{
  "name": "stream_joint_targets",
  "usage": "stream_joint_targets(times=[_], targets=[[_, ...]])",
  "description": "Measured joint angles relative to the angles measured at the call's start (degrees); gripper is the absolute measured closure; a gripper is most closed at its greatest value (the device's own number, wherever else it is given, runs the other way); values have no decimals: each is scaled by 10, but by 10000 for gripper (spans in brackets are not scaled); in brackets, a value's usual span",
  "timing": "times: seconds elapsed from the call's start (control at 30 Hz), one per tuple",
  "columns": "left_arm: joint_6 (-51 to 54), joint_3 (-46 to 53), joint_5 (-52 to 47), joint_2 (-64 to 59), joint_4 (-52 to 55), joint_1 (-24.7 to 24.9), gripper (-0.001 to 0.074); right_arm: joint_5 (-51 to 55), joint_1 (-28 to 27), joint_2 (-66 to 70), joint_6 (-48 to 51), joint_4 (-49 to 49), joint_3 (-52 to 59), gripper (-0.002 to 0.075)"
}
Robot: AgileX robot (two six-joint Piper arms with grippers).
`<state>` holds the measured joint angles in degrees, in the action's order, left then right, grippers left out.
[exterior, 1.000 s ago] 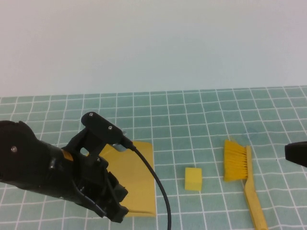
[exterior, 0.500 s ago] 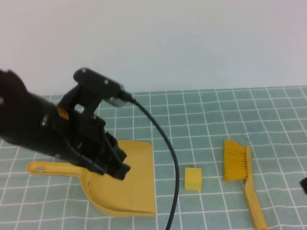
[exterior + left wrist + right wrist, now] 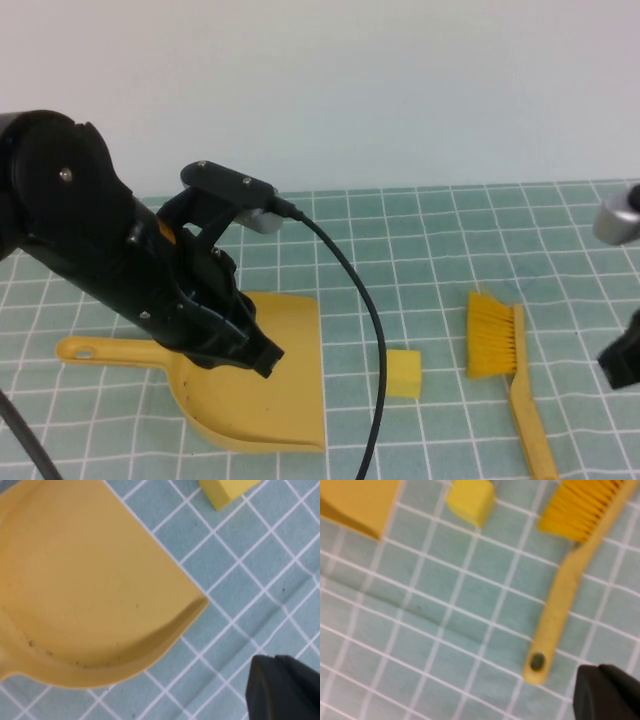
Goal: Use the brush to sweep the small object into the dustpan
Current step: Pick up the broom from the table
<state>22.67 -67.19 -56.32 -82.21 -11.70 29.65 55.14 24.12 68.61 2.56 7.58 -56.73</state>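
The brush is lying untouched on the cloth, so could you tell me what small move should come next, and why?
Probably bring the right hand down over the brush handle and open it to grip: it hangs shut beside the brush, holding nothing. The left hand hovers shut over the dustpan, and the small object lies between them.

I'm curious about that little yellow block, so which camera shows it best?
The high view: the small block lies whole on the cloth between the dustpan and the brush. The right wrist view shows it blurred at the frame's edge; the left wrist view catches only a cut-off corner.
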Motion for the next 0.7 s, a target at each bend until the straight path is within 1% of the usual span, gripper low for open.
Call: stream_joint_targets(times=[0.13,0.27,0.33,0.4,0.5,0.6,0.63,0.7], targets=[[-4,0,-32,0,19,0,736,-19,0,15,0,37,0,720],[-9,0,-67,0,10,0,735,-5,1,69,-7,69,0,720],[-6,0,-65,0,10,0,736,2,1,112,-11,65,0,720],[-6,0,-68,0,17,0,736,0,1,150,-36,53,0,720],[-6,0,-70,0,18,0,736,-6,2,189,-80,39,0,720],[-6,0,-64,0,18,0,736,-11,15,216,-105,27,0,713],[-6,0,-60,0,18,0,736,-14,21,224,-111,22,0,702],[-7,0,-59,0,18,0,736,-21,37,239,-132,4,0,655]])
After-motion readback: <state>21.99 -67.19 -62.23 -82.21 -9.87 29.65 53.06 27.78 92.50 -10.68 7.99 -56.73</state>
